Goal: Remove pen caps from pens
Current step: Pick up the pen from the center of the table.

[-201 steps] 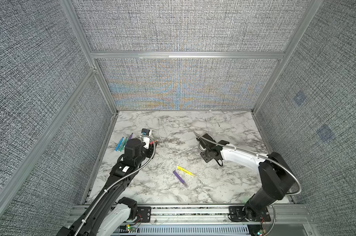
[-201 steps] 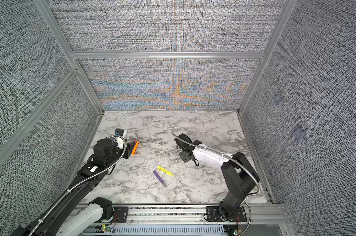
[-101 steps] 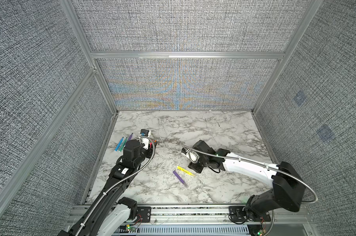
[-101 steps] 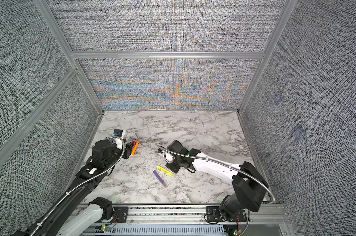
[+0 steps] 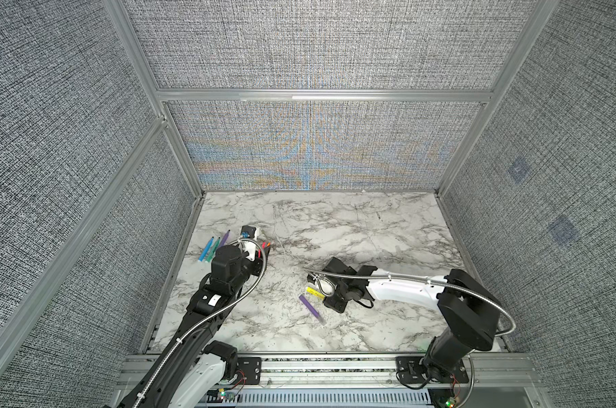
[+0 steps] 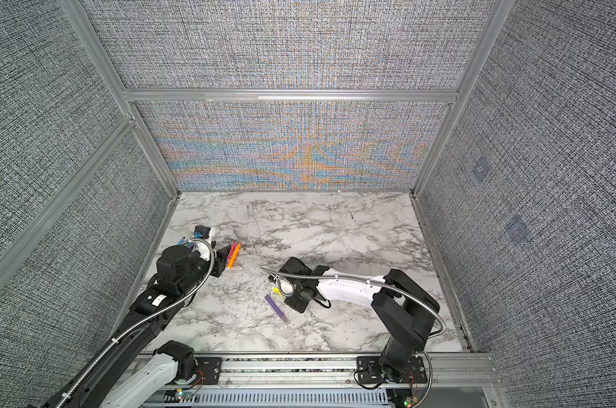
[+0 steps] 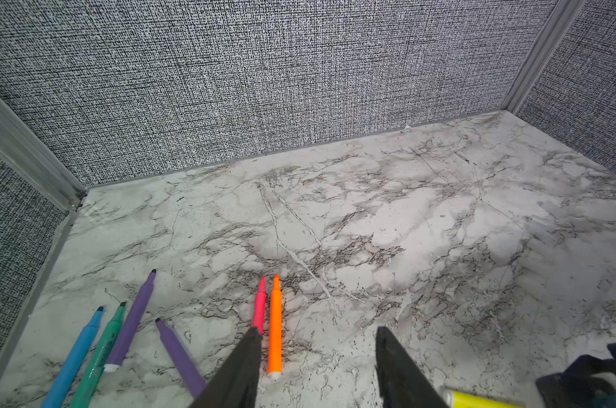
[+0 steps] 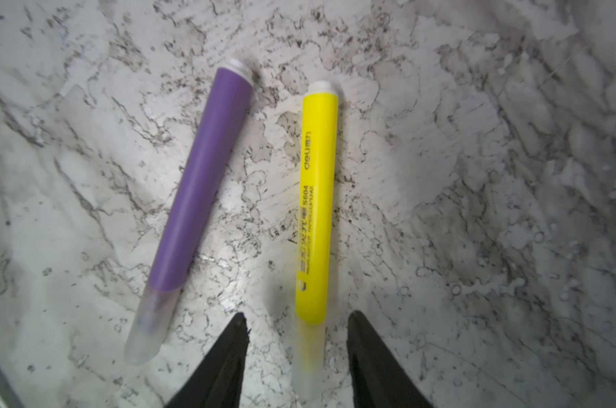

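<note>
Two capped pens lie side by side at mid table: a purple pen [image 8: 200,176] and a yellow pen [image 8: 317,197], each with a clear pen cap, the purple one's cap [image 8: 147,325] and the yellow one's cap [image 8: 308,353]. My right gripper [image 8: 296,321] is open, its jaws standing either side of the yellow pen's cap with gaps showing. Both top views show these pens, purple [image 5: 310,309] and yellow [image 6: 275,290]. My left gripper [image 7: 317,333] hangs open and empty over bare marble, just beside an uncapped orange pen [image 7: 274,328] and a pink pen [image 7: 259,307].
Several uncapped pens lie near the left wall: a blue pen [image 7: 77,353], a teal pen [image 7: 103,349] and two purple ones [image 7: 131,318]. Fabric walls with metal posts [image 5: 179,155] close in the marble table [image 5: 370,229] on three sides.
My right arm has swung from mid table toward the front left, down to the yellow and purple pens. Its jaws now straddle the yellow pen's cap. The left arm has hardly moved.
</note>
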Controlling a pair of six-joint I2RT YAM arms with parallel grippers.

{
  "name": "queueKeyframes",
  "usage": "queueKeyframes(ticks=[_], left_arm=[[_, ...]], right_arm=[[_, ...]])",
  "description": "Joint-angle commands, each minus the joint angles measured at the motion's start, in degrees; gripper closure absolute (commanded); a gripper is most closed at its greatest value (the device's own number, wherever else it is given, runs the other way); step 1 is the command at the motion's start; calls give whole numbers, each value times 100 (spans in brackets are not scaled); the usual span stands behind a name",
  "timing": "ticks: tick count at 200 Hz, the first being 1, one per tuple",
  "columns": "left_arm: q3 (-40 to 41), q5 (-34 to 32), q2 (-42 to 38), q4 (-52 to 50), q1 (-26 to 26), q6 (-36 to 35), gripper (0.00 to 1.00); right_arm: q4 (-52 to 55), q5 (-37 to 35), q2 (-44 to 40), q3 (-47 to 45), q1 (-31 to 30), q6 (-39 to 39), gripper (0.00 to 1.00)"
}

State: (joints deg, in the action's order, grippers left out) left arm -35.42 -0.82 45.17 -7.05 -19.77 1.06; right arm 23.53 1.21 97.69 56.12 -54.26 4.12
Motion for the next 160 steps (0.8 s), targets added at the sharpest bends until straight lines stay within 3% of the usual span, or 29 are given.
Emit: queueKeyframes(ticks=[1, 92, 124, 147, 160], left_arm=[[9, 3, -25, 349, -4, -25, 47], [148, 27, -226, 440, -3, -67, 47], [262, 56, -272, 713, -7, -106, 47], [336, 156, -313, 850, -25, -282, 48], [432, 187, -391, 993, -89, -455, 48]], right_arm=[[82, -220, 150, 115, -4, -86, 52], [164, -475, 347, 228, 8, -136, 88], [230, -709, 232, 263, 38, -188, 92], [216, -904, -264, 290, 151, -333, 96], [145, -654, -652, 257, 371, -458, 97]])
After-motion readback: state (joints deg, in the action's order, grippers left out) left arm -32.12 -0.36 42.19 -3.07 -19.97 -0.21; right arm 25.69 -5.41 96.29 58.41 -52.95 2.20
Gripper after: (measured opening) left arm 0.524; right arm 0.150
